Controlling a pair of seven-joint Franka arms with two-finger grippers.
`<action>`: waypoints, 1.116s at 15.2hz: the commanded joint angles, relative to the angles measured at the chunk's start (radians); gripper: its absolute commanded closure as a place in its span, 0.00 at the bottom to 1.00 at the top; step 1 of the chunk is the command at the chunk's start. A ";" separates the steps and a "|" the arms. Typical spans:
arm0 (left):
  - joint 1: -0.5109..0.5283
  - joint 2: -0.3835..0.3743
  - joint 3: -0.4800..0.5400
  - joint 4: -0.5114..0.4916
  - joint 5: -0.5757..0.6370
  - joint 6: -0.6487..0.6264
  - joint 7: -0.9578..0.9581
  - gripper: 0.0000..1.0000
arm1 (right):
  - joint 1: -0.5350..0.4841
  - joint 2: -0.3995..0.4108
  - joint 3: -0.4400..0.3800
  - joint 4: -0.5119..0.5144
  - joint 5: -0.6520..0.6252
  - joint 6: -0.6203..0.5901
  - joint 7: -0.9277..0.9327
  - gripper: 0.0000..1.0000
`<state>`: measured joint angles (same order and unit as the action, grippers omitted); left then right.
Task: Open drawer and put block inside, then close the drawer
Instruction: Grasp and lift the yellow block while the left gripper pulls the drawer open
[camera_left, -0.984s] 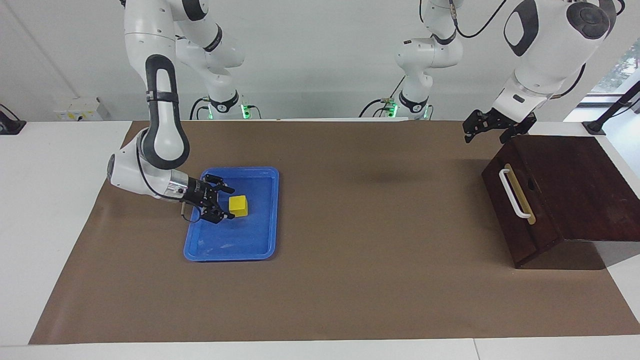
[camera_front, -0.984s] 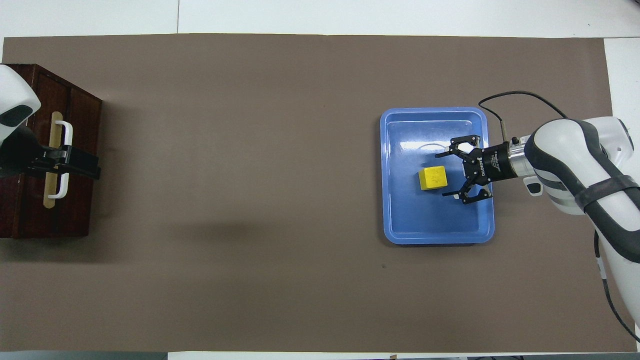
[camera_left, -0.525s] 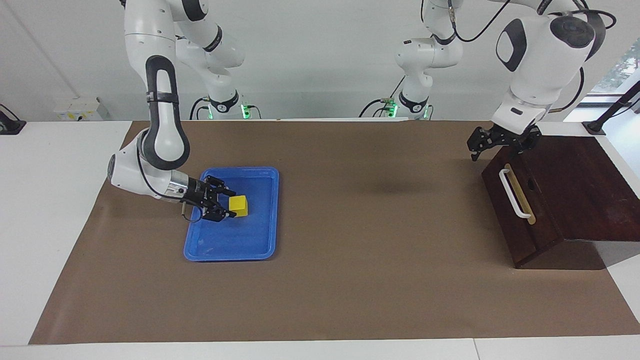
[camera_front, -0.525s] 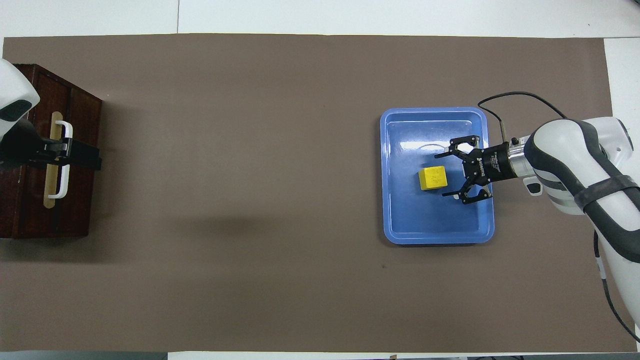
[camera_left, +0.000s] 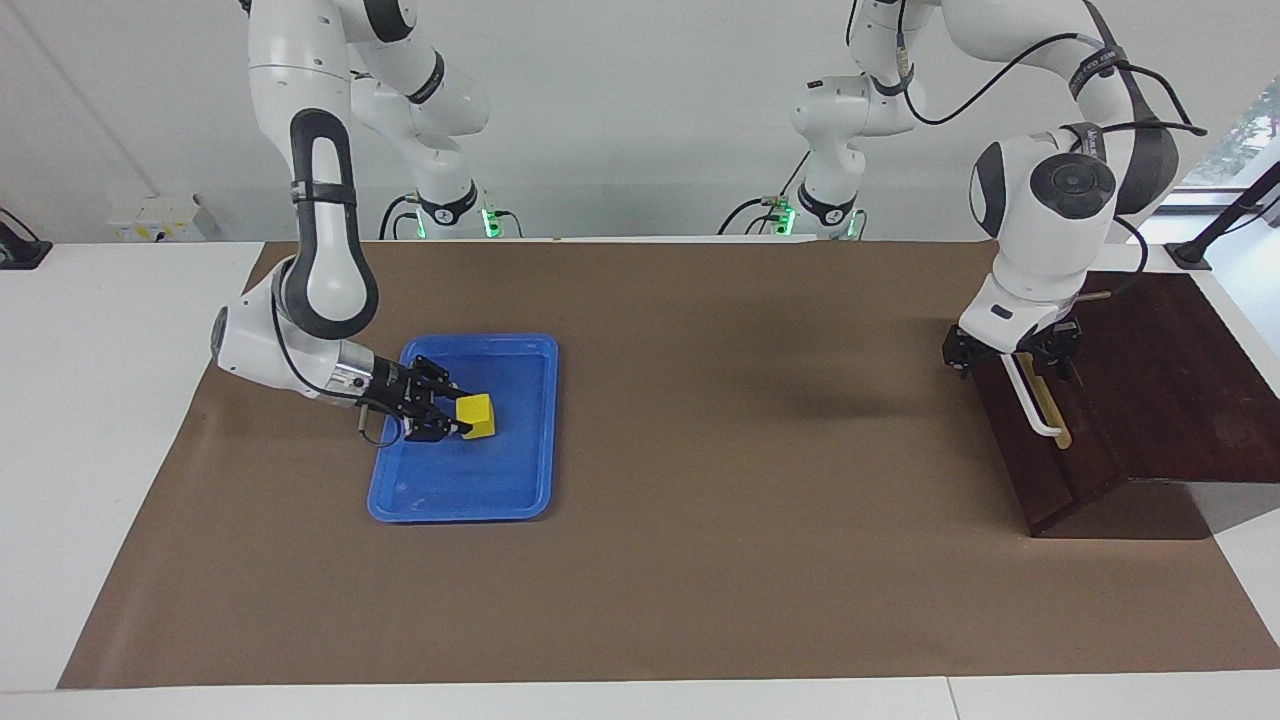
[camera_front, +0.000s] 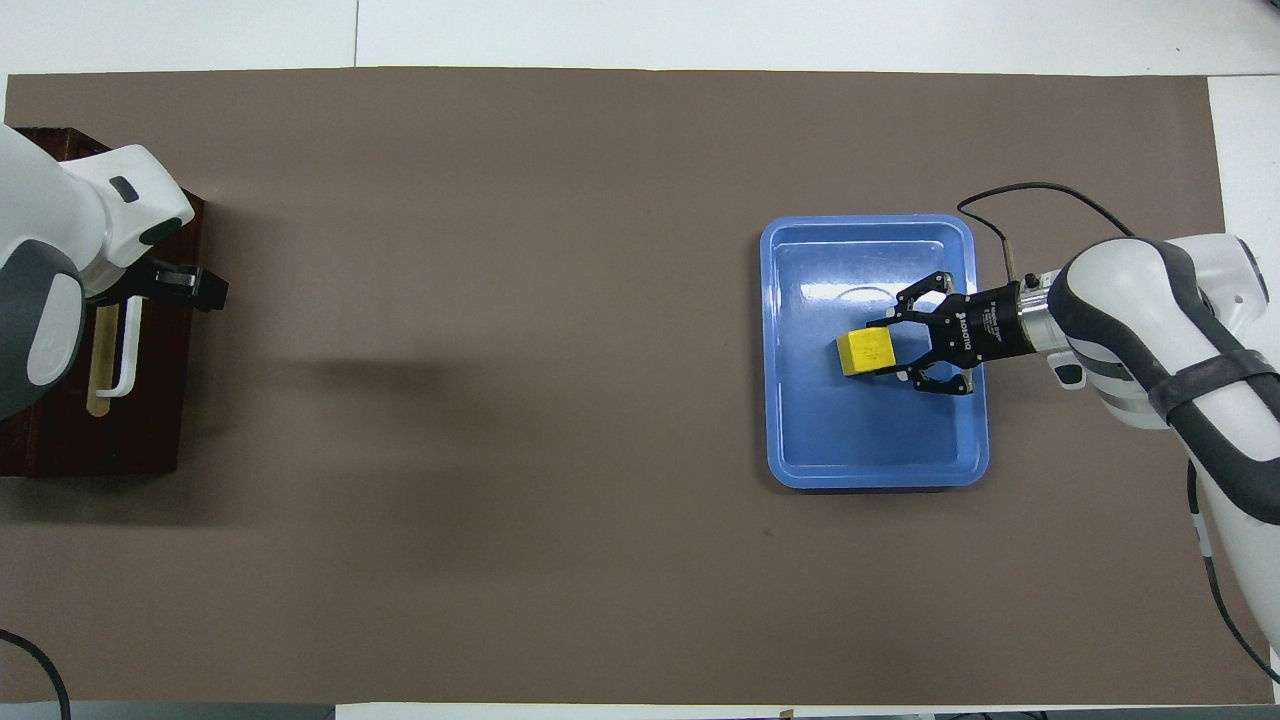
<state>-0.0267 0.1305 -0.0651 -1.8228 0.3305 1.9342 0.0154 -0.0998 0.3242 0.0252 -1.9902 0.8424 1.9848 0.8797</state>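
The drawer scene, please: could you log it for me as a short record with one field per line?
drawer: shut, at the left arm's end of the table
handle: white bar on the drawer front
left hand: at the handle's upper end; gripper open
block: yellow cube lying in the tray
tray: blue, at the right arm's end
right hand: low in the tray, fingers closed in on two sides of the block
table cover: brown sheet
step: drawer not yet opened
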 joint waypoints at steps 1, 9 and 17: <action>0.042 -0.011 -0.005 -0.088 0.033 0.115 -0.006 0.00 | -0.001 -0.037 0.002 0.102 -0.035 -0.104 0.106 1.00; 0.074 -0.017 -0.005 -0.173 0.033 0.221 -0.005 0.00 | -0.004 -0.172 -0.002 0.350 -0.181 -0.406 0.337 1.00; 0.025 -0.022 -0.010 -0.197 0.033 0.229 -0.008 0.00 | -0.003 -0.212 0.010 0.396 -0.181 -0.471 0.404 1.00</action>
<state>0.0309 0.1368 -0.0739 -1.9775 0.3452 2.1355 0.0159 -0.0980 0.1166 0.0278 -1.6028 0.6804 1.5301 1.2634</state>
